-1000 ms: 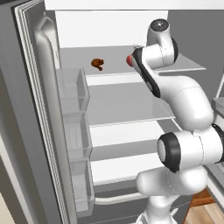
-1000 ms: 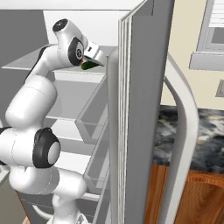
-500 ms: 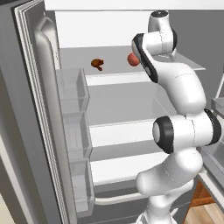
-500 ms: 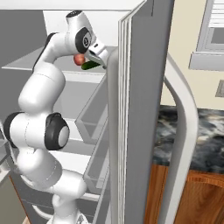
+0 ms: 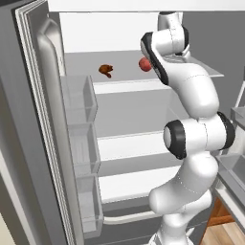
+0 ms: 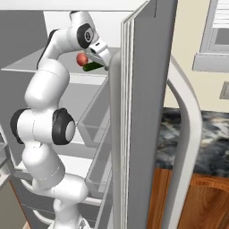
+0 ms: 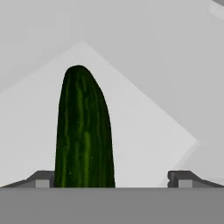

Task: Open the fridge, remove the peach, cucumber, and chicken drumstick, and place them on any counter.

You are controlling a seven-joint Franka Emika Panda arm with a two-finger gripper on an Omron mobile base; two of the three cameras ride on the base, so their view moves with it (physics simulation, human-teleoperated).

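Fridge (image 5: 43, 119): doors open, arm reaching into the top shelf. Chicken drumstick (image 5: 105, 70): on top shelf, left part. Peach (image 5: 144, 64): same shelf, right of the drumstick, beside the arm. Cucumber (image 7: 84, 131): on that shelf, between the fingers, nearer the left one. Gripper (image 7: 111, 178): fingers spread wide, not closed on it.

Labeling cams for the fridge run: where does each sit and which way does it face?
Left base view: behind the arm's left, facing into the open fridge; arm rises lower right; drumstick and peach on the top shelf.
Right base view: behind the arm's right, past the door edge; arm lower left; claw at the cucumber.
Hand view: along the open claw at the cucumber.
Shared: both base views show the peach; right and hand views show the cucumber.
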